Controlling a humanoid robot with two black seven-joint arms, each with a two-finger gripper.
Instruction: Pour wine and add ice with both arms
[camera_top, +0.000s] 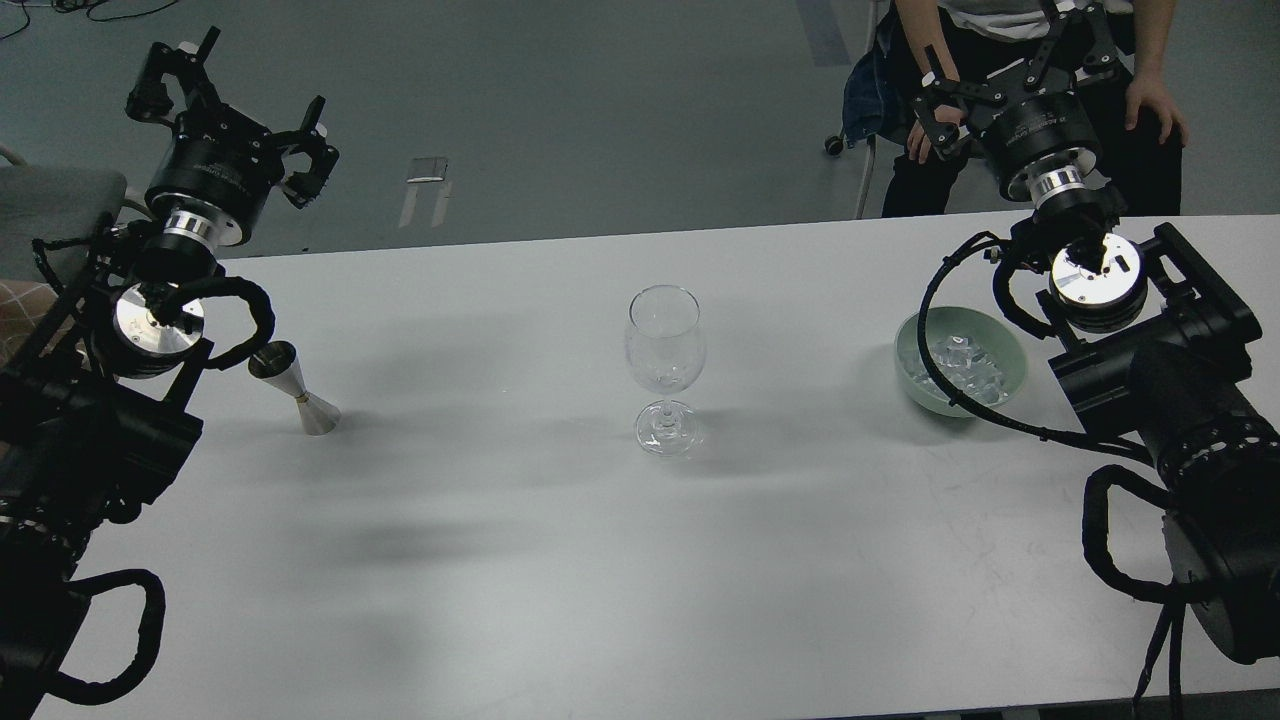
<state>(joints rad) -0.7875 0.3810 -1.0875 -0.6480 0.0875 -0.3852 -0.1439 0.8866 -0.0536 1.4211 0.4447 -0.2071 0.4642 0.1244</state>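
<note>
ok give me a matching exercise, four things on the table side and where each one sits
Things:
1. wine glass
2. jigger
3. ice
4. left gripper

Places or states:
A. inside the green bowl
B. raised past the far left edge of the table, holding nothing
C. upright and empty at the table's middle
D. on the table near the left arm

Pairs: 1-C, 2-D, 3-A, 4-B

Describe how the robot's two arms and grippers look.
Both arms are black, with thick jointed segments, shiny silver joint discs and looped black corrugated cables. The left gripper and right gripper are black skeletal finger claws on round black bases with silver collars and faint white lettering.
</note>
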